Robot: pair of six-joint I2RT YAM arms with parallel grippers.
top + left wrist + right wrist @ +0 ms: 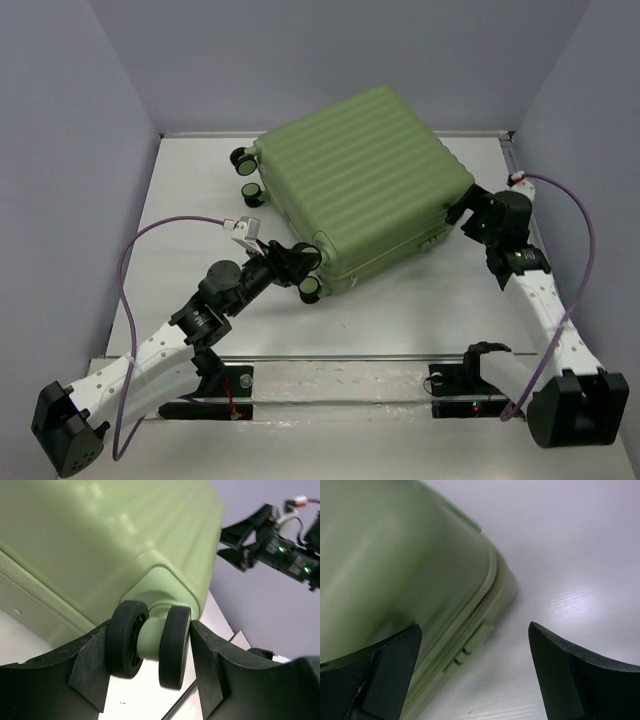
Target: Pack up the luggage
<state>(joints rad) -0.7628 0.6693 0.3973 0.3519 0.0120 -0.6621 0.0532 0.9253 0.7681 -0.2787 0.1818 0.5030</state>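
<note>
Shut and flat on the tabletop (200,190), the luggage (360,185) appears packed, left pincer (150,630) clasping a corner wheel (125,637), right pincer (475,630) spread wide beside its seam.

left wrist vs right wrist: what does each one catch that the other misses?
Left wrist only: the luggage's twin-wheel caster pinched between the left tool's fingers, with the right tool in the background. Right wrist only: a small tab on the shell's edge, bare table, and the right tool's own fingers standing open. Both: the ribbed green shell.
</note>
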